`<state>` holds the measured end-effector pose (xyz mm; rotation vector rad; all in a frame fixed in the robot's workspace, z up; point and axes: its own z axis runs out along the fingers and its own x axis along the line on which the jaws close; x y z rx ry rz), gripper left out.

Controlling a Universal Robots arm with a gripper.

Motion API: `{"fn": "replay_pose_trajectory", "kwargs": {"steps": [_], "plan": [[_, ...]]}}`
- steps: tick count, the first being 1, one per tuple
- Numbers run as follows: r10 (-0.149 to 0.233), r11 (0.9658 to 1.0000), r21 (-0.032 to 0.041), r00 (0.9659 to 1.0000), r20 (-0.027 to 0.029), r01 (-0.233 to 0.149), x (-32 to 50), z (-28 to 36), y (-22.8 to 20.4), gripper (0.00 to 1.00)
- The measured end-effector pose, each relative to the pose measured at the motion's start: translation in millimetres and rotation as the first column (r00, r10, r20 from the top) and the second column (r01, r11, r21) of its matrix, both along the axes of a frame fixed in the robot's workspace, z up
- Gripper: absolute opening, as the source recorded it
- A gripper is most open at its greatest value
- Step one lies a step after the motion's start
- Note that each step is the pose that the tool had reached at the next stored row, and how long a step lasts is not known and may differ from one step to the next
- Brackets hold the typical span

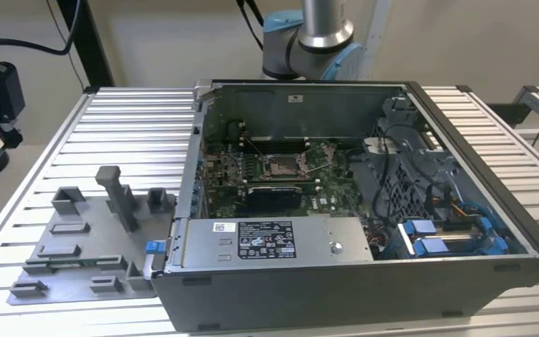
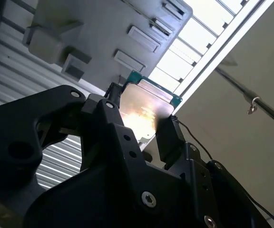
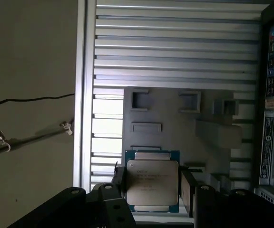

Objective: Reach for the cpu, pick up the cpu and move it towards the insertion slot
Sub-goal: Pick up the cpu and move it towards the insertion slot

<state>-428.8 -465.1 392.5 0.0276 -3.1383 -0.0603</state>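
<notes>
In both wrist views the cpu [image 3: 152, 184] [image 2: 144, 111] is a flat square chip with a pale metal top and a thin green rim. It sits between the two black fingers [image 3: 188, 190] of my gripper [image 3: 152, 187] [image 2: 139, 118], which is shut on its opposite edges. The chip looks large against the grey fixture tray [image 3: 175, 142] behind it, so it hangs above the tray, near the table's edge. In the exterior view the insertion slot [image 1: 283, 167] is a shiny square socket on the green board inside the open computer case [image 1: 363, 281].
The fixture tray [image 1: 73, 246] with its grey blocks and a tall post [image 1: 120, 196] lies on the slatted table at the exterior view's left of the case. The arm's base [image 1: 311, 42] stands behind the case. A cable runs on the floor [image 3: 27, 102] beyond the table's edge.
</notes>
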Motion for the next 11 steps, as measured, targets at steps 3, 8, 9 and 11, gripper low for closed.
{"fn": "replay_pose_trajectory", "kwargs": {"steps": [3, 8, 9, 11], "plan": [[0.000, 1.0000, -0.0001, 1.0000, -0.0001, 0.000, 2.3, 0.1, 0.0, 0.00], [0.000, 1.0000, 0.0000, 1.0000, 0.0000, 0.000, 10.9, 0.0, 0.0, 0.00], [0.000, 1.0000, 0.0000, 1.0000, 0.0000, 0.000, 12.7, 0.0, 0.0, 0.00], [0.000, 1.0000, 0.0000, 1.0000, 0.0000, 0.000, 16.8, 0.0, 0.0, 0.00]]}}
